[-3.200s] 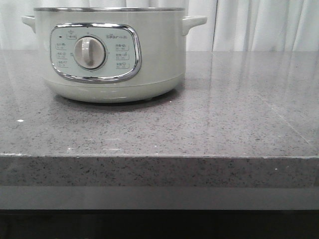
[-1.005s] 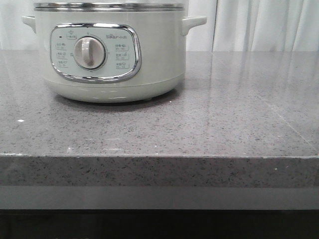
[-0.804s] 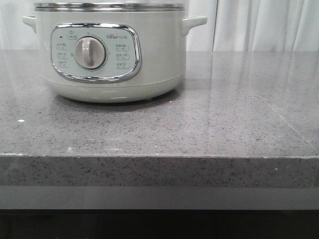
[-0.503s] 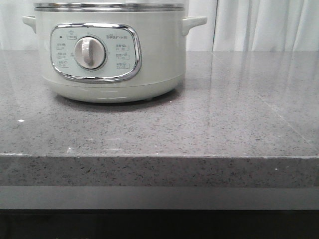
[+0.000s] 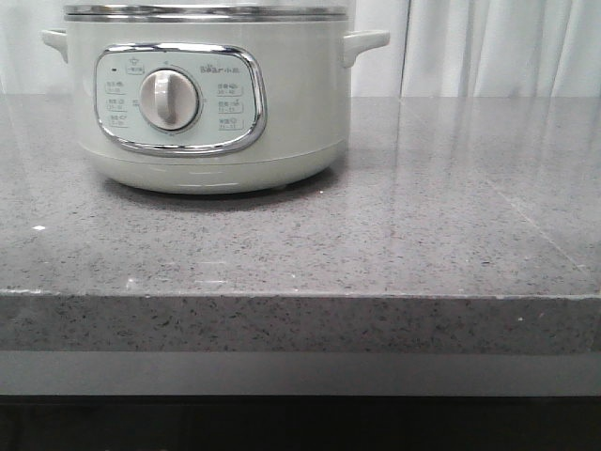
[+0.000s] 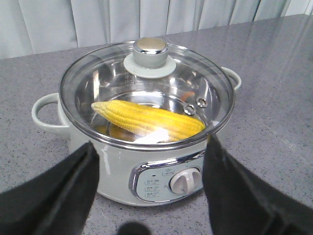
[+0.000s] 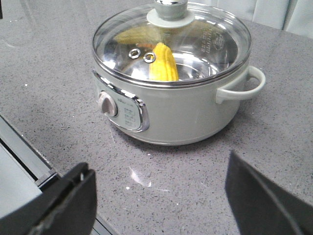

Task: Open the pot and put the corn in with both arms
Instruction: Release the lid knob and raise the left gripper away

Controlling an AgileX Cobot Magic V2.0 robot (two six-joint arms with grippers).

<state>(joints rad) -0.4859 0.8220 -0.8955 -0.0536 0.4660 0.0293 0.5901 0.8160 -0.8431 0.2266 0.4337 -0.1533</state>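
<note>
Glass lid (image 6: 151,73) on pot (image 6: 146,161), corn (image 6: 146,119) inside

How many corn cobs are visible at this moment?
1. The bright yellow corn cob lies inside the pale grey-green electric pot, under its glass lid. The right wrist view shows the same cob; reflections off the metal wall aren't extra cobs.

The pot (image 5: 207,103) stands on the grey counter (image 5: 394,244), dial facing forward.

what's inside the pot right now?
One corn cob lies on the metal floor of the pot, seen through the closed glass lid. Its underside and the floor beneath it are hidden.
</note>
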